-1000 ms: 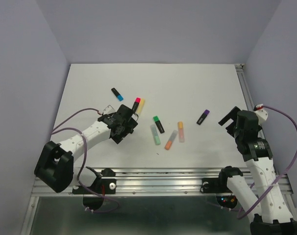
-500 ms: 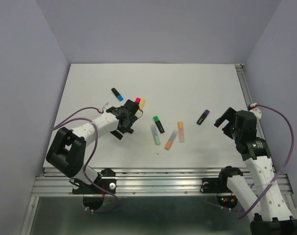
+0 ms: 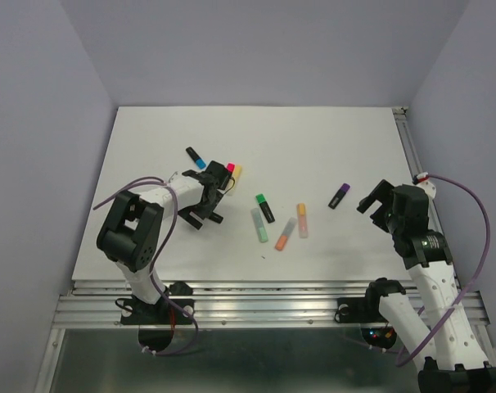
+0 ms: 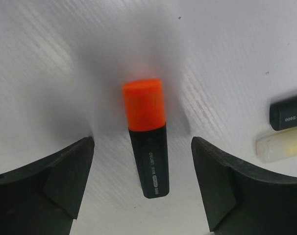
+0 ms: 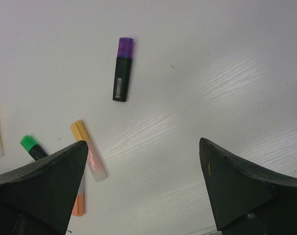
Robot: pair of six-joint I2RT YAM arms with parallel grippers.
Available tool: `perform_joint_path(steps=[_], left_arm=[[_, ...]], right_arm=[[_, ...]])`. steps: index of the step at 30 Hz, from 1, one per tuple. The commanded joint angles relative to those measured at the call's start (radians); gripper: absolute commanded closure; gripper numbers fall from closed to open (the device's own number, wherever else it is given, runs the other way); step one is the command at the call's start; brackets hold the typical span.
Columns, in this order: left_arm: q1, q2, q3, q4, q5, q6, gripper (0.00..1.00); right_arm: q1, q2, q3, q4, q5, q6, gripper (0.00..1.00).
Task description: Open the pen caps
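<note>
I count nine highlighters on the white table, every cap on. Five have black bodies, with a blue cap, a pink cap, an orange cap, a green cap and a purple cap. Four are pastel: a yellow pen, a mint pen, an orange pen and a peach pen. They lie in a loose band across the middle of the overhead frame, blue at the upper left and purple on the right. My left gripper is spread wide and holds nothing. Its fingers stand either side of the orange-capped pen with table showing in both gaps. In the left wrist view that pen's long axis runs almost straight up the frame, cap toward the top, black body toward the bottom. At the right edge of that view another black body end sits above the yellow pen, close by the finger on that side. My right gripper is also wide open and empty, over bare table. The purple-capped pen is in the upper left-centre of its view, cap uppermost, well apart from the fingers.
</note>
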Motion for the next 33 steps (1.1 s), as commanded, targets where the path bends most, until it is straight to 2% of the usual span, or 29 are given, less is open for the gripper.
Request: perform_joint_path(steps=[1,10,18,20,24,27,29,30,32,33], left_arm=[[0.0,0.059,0.039,-0.024,0.016,0.012,0.09],[-0.02,0.067,0.013,-0.026,0.033,0.038,0.2],[-0.025,0.152,0.025,-0.01,0.082,0.136,0.24],[-0.029,0.163,0.027,-0.015,0.089,0.155,0.31],[-0.04,0.163,0.024,-0.021,0.099,0.188,0.33],[-0.048,0.165,0.025,-0.024,0.102,0.202,0.41],[-0.055,0.168,0.024,-0.022,0.106,0.208,0.5],[-0.06,0.168,0.024,-0.019,0.113,0.211,0.64],[-0.083,0.168,0.022,-0.01,0.112,0.217,0.71],[-0.089,0.165,0.022,-0.01,0.113,0.225,0.83]], right_arm=[[-0.003,-0.016,-0.02,0.034,0.016,-0.005,0.0],[-0.003,-0.016,-0.021,0.031,0.034,0.005,0.0],[-0.003,-0.023,-0.021,0.033,0.039,0.006,0.0],[-0.006,-0.029,-0.021,0.036,0.04,0.006,0.0],[-0.003,-0.037,-0.021,0.039,0.037,0.006,0.0],[-0.005,-0.039,-0.023,0.044,0.033,0.006,0.0],[-0.005,-0.042,-0.024,0.044,0.03,0.006,0.0],[-0.005,-0.043,-0.024,0.047,0.023,0.005,0.0],[-0.003,-0.045,-0.026,0.05,0.001,-0.003,0.0],[-0.003,-0.048,-0.027,0.057,-0.013,-0.009,0.0]])
